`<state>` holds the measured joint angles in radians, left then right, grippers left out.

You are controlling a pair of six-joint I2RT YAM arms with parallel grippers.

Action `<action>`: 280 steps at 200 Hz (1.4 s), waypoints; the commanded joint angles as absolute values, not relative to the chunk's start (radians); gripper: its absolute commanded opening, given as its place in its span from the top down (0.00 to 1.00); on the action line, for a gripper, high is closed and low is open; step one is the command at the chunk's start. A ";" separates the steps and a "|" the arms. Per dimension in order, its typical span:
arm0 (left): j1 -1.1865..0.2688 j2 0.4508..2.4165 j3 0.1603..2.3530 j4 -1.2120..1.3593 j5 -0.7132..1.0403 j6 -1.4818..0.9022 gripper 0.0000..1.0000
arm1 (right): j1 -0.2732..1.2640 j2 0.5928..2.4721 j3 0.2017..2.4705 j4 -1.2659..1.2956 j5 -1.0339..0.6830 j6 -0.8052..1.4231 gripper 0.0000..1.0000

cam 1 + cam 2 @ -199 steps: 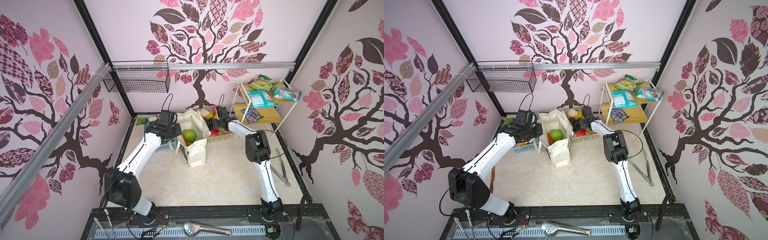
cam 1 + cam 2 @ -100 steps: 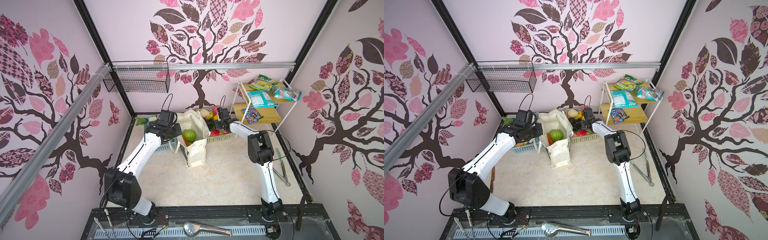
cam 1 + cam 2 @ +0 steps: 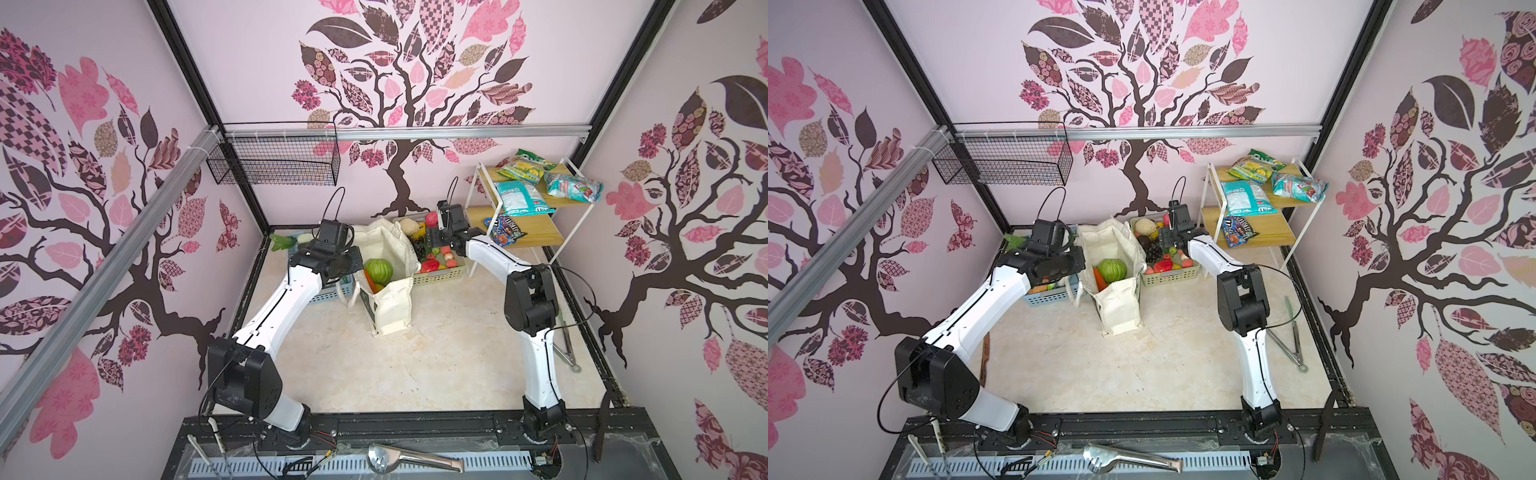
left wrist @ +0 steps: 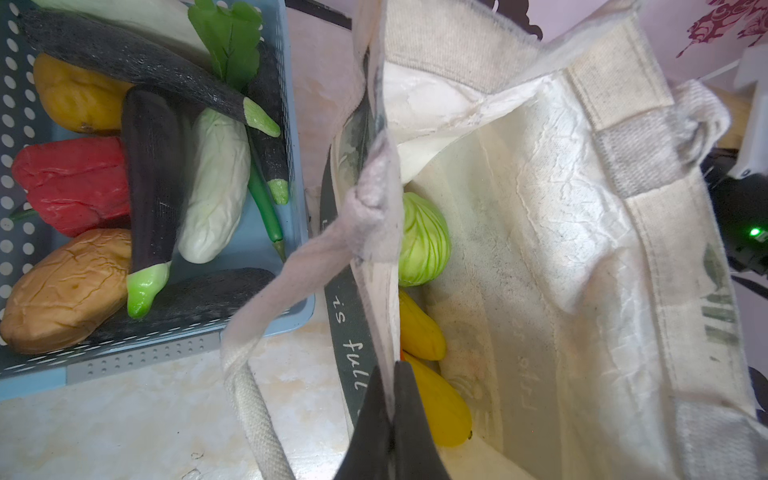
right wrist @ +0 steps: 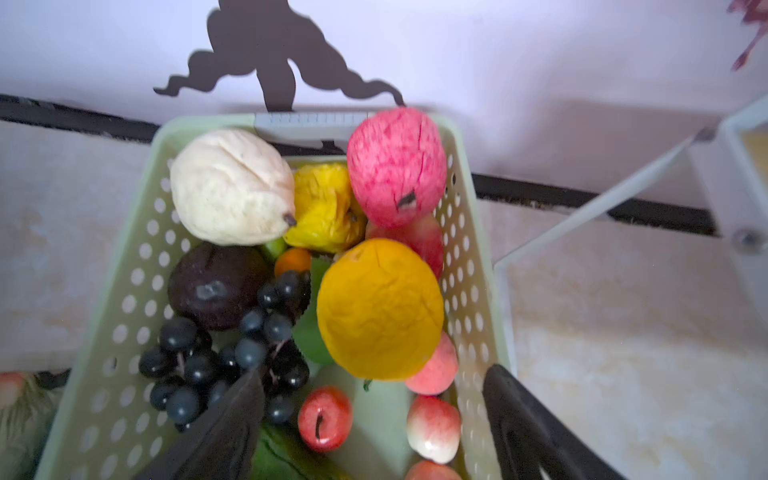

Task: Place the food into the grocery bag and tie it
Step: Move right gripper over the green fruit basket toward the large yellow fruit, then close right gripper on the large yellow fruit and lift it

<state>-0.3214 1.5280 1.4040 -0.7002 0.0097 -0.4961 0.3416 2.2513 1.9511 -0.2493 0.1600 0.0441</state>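
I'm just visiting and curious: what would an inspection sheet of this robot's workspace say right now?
Surface: beige marbled top.
Job's things: bag upright, open, cabbage inside; fruit in green basket; vegetables in blue basket.
Clutter: snack packets on shelf; tongs at front edge.
Tools: left tool shut on bag rim; right tool open above green basket.
Cables: black loop at each wrist.
Surroundings: tree-print walls; wire basket on rail.

The grocery bag (image 4: 540,249) hides part of the yellow fruit (image 4: 436,411), and the blue basket (image 4: 145,340) runs off the picture's edge
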 commanded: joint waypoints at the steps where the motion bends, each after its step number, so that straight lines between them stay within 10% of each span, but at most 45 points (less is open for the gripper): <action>1: -0.329 1.539 1.434 -0.708 0.042 -0.494 1.00 | 0.333 2.347 2.028 -0.272 0.161 0.038 0.12; 133: -0.349 1.520 1.476 -0.739 0.078 -0.486 1.00 | 0.321 2.516 2.180 -0.330 0.137 0.032 0.14; 280: -0.350 1.429 1.365 -0.733 0.039 -0.498 1.00 | 0.320 2.220 1.917 -0.224 0.112 0.089 0.33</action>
<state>-0.3470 1.4563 1.4040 -0.7567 0.0509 -0.4973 0.3241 2.3535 1.9568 -0.2478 0.1223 0.0715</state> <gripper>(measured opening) 0.050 0.707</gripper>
